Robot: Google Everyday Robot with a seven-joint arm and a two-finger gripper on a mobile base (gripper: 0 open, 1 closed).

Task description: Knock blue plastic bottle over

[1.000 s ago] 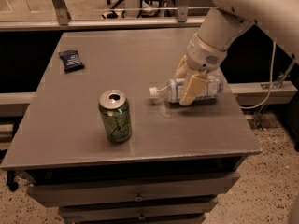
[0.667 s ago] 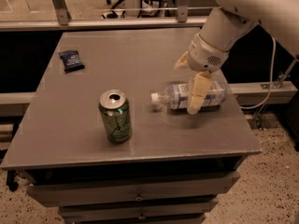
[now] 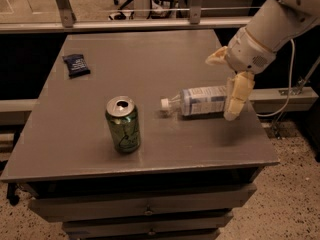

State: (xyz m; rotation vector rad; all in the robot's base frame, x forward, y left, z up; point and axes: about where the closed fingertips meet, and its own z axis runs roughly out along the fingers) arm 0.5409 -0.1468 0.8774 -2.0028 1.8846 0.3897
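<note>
The blue plastic bottle (image 3: 200, 101) lies on its side on the grey table (image 3: 150, 59), its white cap pointing left toward the green soda can (image 3: 123, 124). It is clear with a pale blue-and-white label. My gripper (image 3: 226, 83) hangs at the bottle's right end, at the table's right side. It is open: one cream finger (image 3: 236, 96) points down in front of the bottle's base, the other finger (image 3: 216, 58) sticks out to the left above it. It holds nothing.
The green can stands upright near the front left of the bottle. A small dark blue packet (image 3: 76, 65) lies at the back left. The table's right edge (image 3: 255, 119) is close under the gripper. Drawers sit below the front edge.
The bottle has settled flat on its side and stayed in about the same place. My gripper has moved right and up, away from the bottle's middle toward its base end.
</note>
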